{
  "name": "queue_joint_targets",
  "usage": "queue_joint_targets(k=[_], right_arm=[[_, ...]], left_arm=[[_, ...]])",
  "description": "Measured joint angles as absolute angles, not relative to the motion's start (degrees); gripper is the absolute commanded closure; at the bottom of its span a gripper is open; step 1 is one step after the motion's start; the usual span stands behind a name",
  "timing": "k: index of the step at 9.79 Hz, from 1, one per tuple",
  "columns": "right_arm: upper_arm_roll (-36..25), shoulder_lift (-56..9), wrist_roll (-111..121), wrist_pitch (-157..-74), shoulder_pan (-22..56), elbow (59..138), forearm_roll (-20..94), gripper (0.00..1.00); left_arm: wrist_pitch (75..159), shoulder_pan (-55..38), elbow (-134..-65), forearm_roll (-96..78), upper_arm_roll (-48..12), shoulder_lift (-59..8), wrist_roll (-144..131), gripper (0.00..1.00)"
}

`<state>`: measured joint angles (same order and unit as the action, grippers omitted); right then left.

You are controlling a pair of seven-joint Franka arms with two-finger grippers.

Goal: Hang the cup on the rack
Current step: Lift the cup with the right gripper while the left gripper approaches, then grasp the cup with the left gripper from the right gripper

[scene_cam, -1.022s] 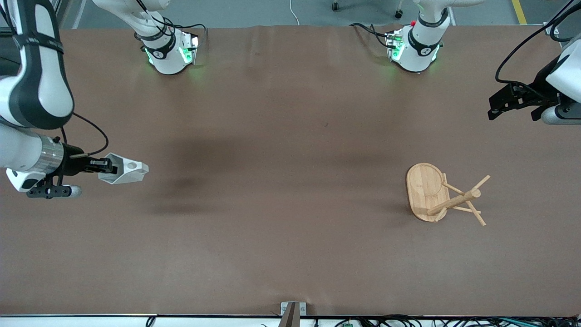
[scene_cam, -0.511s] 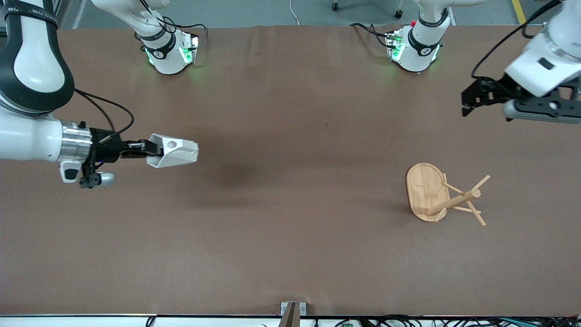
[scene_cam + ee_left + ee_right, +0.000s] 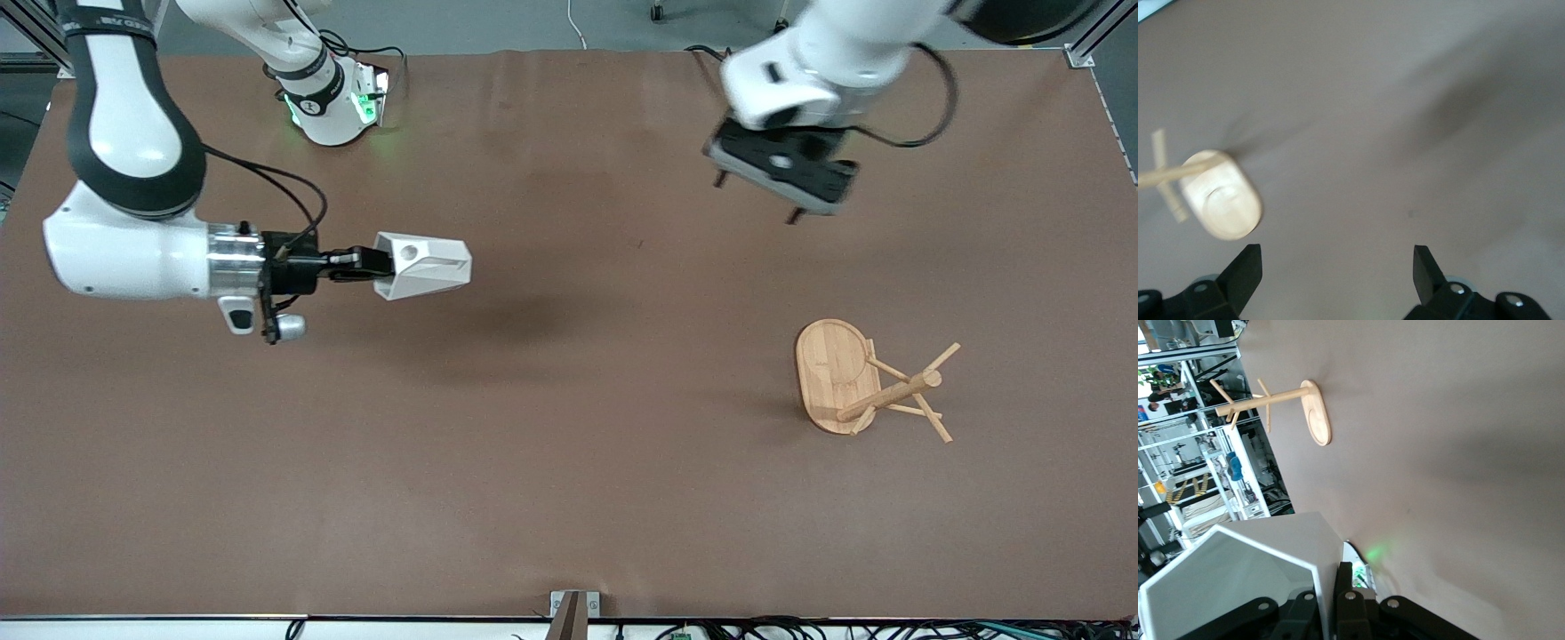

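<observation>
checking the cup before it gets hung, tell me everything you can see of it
The cup is small, white and faceted, with flat angular panels and a matte, plastic-looking surface. A round hole sits in the side wall near one end, and the right gripper is shut on that end. The cup is held on its side in the air, over bare table toward the right arm's end, clear of the surface. The right wrist view shows its angular open rim.

Front cam: high, facing the robots, looks down on the whole worktop (image 3: 569, 498), bases along the top edge. Left wrist cam: up in the air, looks down past its own fingers (image 3: 1245, 267) at the worktop. Right wrist cam: looks along the worktop over the held cup (image 3: 1238, 580). All three share the rack (image 3: 867, 382) (image 3: 1221, 203) (image 3: 1288, 403).
</observation>
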<state>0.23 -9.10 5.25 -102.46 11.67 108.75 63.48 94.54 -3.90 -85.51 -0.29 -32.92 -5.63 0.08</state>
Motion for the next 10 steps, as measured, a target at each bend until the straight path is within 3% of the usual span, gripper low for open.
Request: queue_joint_targets(k=[2, 5, 10], right_arm=[[0.28, -7.96, 10.08, -104.66, 15.2, 113.6, 72.52, 0.99], [0.28, -7.72, 19.48, -105.08, 18.9, 120.39, 84.91, 0.99], [0.27, -7.67, 24.33, -108.86, 25.37, 121.4, 95.68, 0.99]], left_arm=[[97.55, -4.0, -83.9, -0.49, -37.07, -8.51, 4.78, 0.0], [103.96, -3.85, -82.45, -5.58, -38.26, -13.5, 17.61, 0.0], [107.12, -7.13, -81.91, -10.28, -41.64, -16.94, 20.43, 0.0]])
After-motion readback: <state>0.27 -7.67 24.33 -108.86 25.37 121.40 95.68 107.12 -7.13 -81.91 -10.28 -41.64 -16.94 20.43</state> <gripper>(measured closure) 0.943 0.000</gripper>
